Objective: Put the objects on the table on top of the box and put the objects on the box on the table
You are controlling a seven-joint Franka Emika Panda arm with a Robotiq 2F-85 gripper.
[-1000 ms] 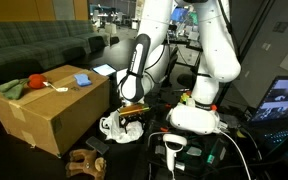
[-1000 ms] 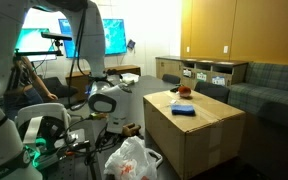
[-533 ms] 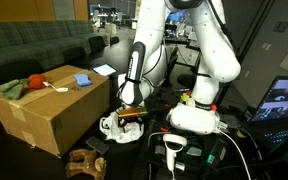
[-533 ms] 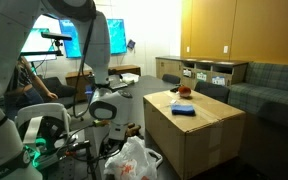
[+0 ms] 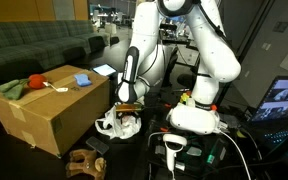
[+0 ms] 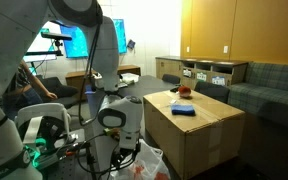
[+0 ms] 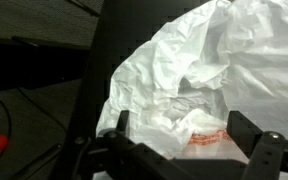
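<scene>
1. Fingers (image 7: pixel 252 132) of the gripper (image 7: pixel 182 128) are standing wide apart and released, one on each side of a crumpled fold of the white bag (image 7: pixel 204 70). They are not clenching anything.
2. In an exterior view the gripper (image 5: pixel 129 106) is pointing down and hanging just over the bag (image 5: pixel 117 124), close beside the box (image 5: pixel 44 112).
3. The bag is lying on the dark table (image 5: pixel 149 138), lower than the box top. Whether the fingertips are touching the plastic, I cannot tell.
4. On the box top a blue cloth (image 5: pixel 83 78) is lying near the end closest to the arm. A small white thing (image 5: pixel 54 88) is lying near the middle, and a red and green thing (image 5: pixel 19 87) is sitting at the far end.
5. In an exterior view the blue cloth (image 6: pixel 184 111) is lying on the box (image 6: pixel 199 140), with the red thing (image 6: pixel 187 92) behind it. The bag (image 6: pixel 149 168) is showing low beside the box.
6. A brown thing (image 5: pixel 84 165) is lying low in front of the box.
</scene>
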